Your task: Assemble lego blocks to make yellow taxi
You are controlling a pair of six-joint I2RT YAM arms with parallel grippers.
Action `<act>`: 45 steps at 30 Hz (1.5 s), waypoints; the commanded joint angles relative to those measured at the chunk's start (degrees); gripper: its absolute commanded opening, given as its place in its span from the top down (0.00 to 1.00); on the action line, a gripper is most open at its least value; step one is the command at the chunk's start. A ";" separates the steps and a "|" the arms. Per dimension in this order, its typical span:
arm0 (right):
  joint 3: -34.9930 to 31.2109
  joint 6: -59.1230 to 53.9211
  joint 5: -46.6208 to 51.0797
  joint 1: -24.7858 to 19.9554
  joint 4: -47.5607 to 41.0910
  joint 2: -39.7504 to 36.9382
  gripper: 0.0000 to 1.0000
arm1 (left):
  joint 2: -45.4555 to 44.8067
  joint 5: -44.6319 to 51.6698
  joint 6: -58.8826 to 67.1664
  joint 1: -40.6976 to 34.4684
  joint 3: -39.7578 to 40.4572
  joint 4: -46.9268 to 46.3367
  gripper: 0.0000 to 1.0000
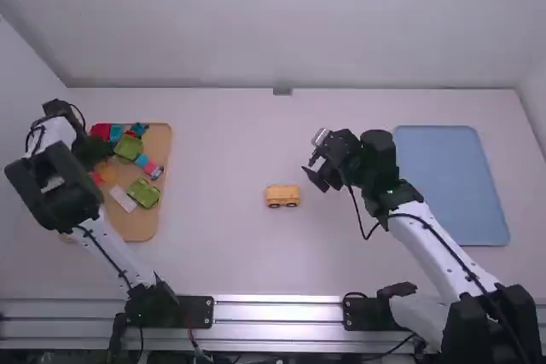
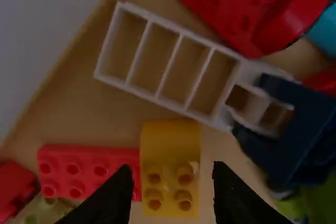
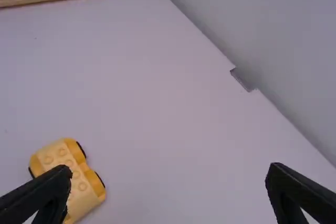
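Note:
My left gripper (image 1: pixel 95 153) is over the wooden tray at the far left. In the left wrist view my left gripper (image 2: pixel 172 168) is open, its fingers on either side of a yellow block (image 2: pixel 170 169) with a curved, smooth end and several studs; contact cannot be told. A red studded brick (image 2: pixel 86 171) lies against that block. The yellow wheeled car base (image 1: pixel 283 195) stands on the middle of the table, its studded top (image 3: pixel 67 169) up. Right of it, my right gripper (image 1: pixel 316 159) is above the table; in the right wrist view my right gripper (image 3: pixel 169 170) is wide open and holds nothing.
The tray (image 1: pixel 141 226) also holds green (image 1: pixel 143 193), red, blue and pink pieces and a white frame piece (image 2: pixel 168 64). A blue-grey mat (image 1: pixel 452 185) lies at the right. The back wall borders the table's far edge.

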 commanded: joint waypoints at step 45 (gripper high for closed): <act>-0.02 0.63 -1.01 0.94 -0.26 -1.01 0.01 | -15.80 8.07 0.22 -1.86 -9.62 0.50 0.98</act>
